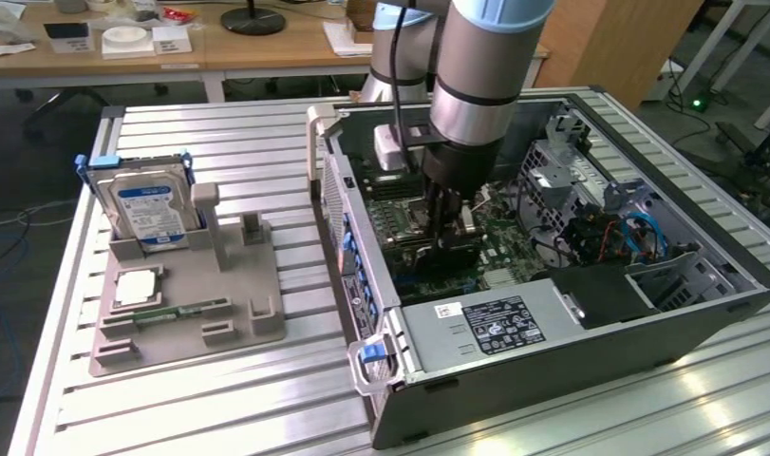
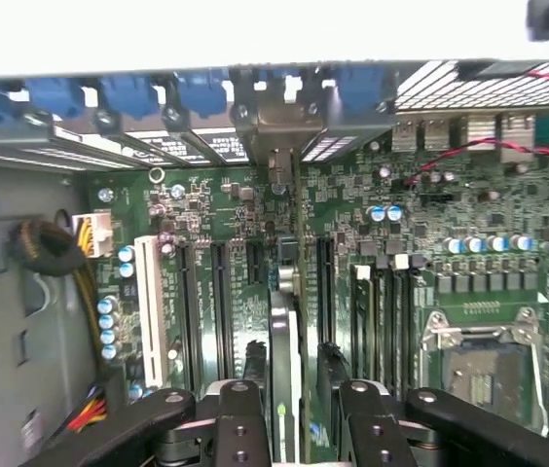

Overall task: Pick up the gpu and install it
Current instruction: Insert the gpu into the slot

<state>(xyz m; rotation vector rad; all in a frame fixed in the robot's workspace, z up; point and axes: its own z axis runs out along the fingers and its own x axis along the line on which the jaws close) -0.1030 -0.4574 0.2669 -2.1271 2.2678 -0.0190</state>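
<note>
Inside the open computer case [image 1: 688, 313], my gripper [image 1: 445, 226] hangs low over the green motherboard [image 1: 505, 255]. It is part open around the gpu [image 2: 284, 341], a thin dark card standing upright and seen edge-on between my black fingers [image 2: 240, 418]. The card's far end reaches toward the rear slot brackets [image 2: 279, 122] with their blue latches. It stands in line with the black expansion slots [image 2: 221, 292]; whether it touches a slot is hidden. In the exterior view the gpu [image 1: 467, 220] shows as a dark card under the gripper.
On a grey holder [image 1: 188, 299] at the exterior view's left stand a hard drive [image 1: 150, 204], a chip [image 1: 138, 287] and a memory stick [image 1: 169, 312]. Inside the case are a power supply [image 1: 493, 328], drive cages [image 1: 574, 180], the processor socket [image 2: 479, 365], a white slot [image 2: 148, 306] and cable bundles [image 2: 51, 248].
</note>
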